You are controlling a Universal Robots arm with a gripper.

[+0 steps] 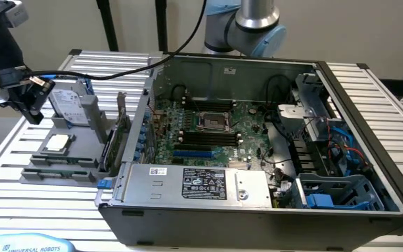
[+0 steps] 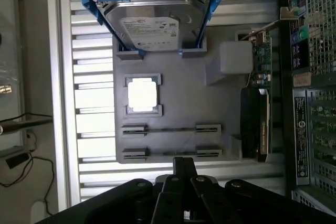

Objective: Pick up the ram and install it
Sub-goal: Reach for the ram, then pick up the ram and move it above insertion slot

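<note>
The one line we can read is "UNIVERSAL ROBOTS", on a pale blue cap (image 1: 27, 247) at the exterior view's lower left. The white sticker on the hard drive (image 2: 155, 24) and the black one on the power supply (image 1: 203, 184) carry print too small for us to read. The ram (image 2: 170, 153) (image 1: 54, 173), a thin green strip, stands on edge between grey clips in a matte grey plastic tray (image 2: 210, 103). The tray lies on the ribbed metal desk (image 1: 19, 210) beside the open steel computer case (image 1: 257, 220). The black pincer (image 2: 184, 162) (image 1: 32, 113) hangs in the air by the tray. Its fingers look pressed together with nothing between them. We also see a square silver chip (image 2: 143, 95) and an upright card (image 2: 256, 124) in the tray.
</note>
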